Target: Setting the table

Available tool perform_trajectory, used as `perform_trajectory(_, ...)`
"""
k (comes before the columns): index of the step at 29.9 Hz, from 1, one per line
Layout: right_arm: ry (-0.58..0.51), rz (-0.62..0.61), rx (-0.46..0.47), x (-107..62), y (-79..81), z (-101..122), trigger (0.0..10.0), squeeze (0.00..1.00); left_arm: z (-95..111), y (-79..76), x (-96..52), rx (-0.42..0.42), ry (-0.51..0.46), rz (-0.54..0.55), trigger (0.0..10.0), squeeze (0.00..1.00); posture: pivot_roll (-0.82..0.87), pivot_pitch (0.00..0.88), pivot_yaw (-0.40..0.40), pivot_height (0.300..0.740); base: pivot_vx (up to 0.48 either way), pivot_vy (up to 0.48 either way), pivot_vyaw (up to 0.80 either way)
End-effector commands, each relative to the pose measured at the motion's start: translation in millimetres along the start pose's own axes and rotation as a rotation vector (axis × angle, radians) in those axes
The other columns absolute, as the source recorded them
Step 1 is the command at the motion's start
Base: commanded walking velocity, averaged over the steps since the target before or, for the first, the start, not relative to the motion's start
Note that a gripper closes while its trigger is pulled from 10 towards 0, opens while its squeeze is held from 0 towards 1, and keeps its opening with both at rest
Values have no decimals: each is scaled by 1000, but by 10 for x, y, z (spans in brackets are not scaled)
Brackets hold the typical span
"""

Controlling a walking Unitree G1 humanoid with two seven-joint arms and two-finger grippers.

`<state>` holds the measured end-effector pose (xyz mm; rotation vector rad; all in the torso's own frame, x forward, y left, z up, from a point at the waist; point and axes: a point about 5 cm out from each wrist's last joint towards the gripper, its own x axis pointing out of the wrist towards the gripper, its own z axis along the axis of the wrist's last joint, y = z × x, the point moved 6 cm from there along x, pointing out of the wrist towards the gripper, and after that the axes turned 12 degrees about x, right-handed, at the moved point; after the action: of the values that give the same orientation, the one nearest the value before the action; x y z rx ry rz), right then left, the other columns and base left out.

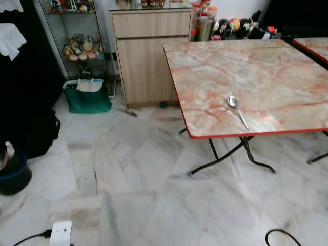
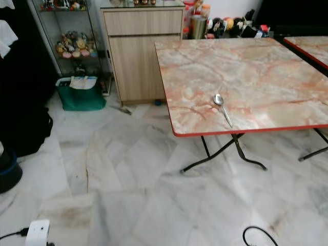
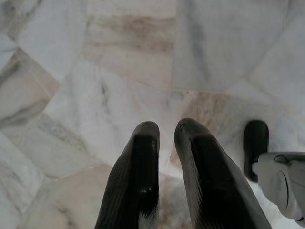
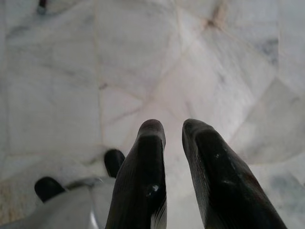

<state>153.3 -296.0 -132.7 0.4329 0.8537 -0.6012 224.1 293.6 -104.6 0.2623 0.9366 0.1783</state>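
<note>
Hanging over the marble floor [image 3: 119,71], the left pincer [image 3: 164,131] and right pincer [image 4: 172,128] each grasp nothing, fingers slightly parted. Ahead and to their right, nearer the right pincer, the spoon [image 1: 238,111] lies on the surface [image 1: 266,77], bowl away, handle toward its near edge. A green bin [image 1: 87,97] holding pale paper stands ahead-left.

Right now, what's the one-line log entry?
table setting | spoon alone on marble table | left gripper, right gripper empty, over floor
</note>
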Motion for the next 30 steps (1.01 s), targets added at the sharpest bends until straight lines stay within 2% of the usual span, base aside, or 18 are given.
perform_trajectory(1, 0, -4, 7, -1, -11, 2, 10000, 0, -68, 13, -8, 6, 21, 1, 10000, 0, 46, 85, -13, 740, 277, 0, 0)
perform_trajectory(30, -3, -7, 12, 0, -12, 6, 10000, 0, -64, 4, -8, 8, 21, -7, 10000, 0, 42, 89, -14, 740, 279, 0, 0)
